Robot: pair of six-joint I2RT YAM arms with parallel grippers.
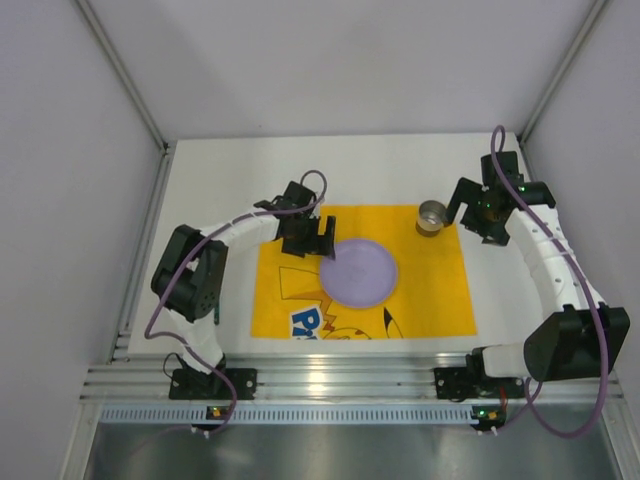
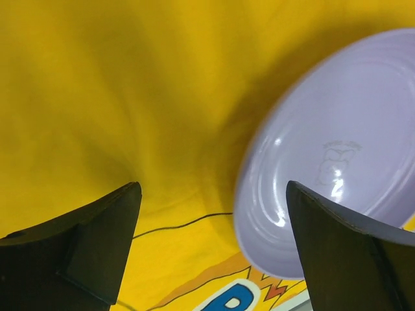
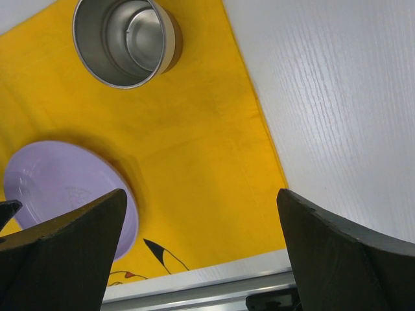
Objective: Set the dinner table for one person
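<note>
A lilac plate [image 1: 358,272] lies in the middle of a yellow cartoon-print cloth [image 1: 290,290] on the white dinner table [image 1: 400,165]. A small steel cup [image 1: 432,215] stands at the cloth's far right corner. My left gripper [image 1: 312,240] is open and empty just left of the plate's far edge; the plate [image 2: 343,155] and cloth [image 2: 117,97] show in its wrist view, between and beyond its fingers [image 2: 97,246]. My right gripper [image 1: 472,210] is open and empty, right of the cup. Its wrist view shows the cup [image 3: 126,40], the plate [image 3: 65,188] and bare table [image 3: 337,110].
Grey walls with metal corner posts [image 1: 125,75] close in the table on three sides. An aluminium rail [image 1: 330,380] with both arm bases runs along the near edge.
</note>
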